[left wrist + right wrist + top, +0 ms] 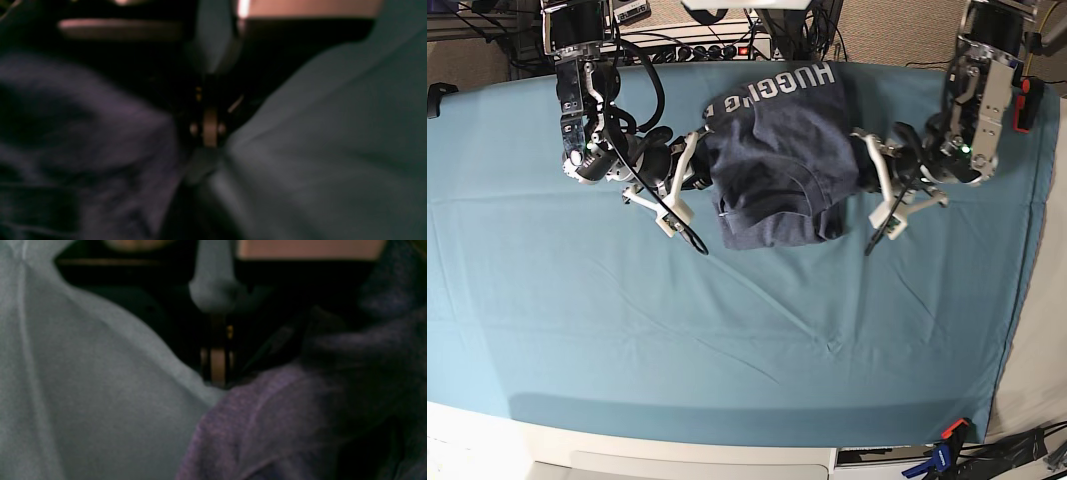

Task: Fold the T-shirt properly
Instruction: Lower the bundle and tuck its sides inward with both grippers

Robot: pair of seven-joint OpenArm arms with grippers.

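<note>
The dark blue-grey T-shirt lies at the back middle of the table, partly folded and bunched, with white lettering along its far edge. My right gripper is at its left edge and my left gripper at its right edge. Both show white fingers closed together toward the shirt, raised above the table. The blurred left wrist view has the shirt on the left and a finger at the top. The right wrist view has the shirt at lower right and a finger.
The teal table cloth covers the whole table and shows in both wrist views. Cables and a power strip lie behind the far edge. A clamp sits at the front right corner.
</note>
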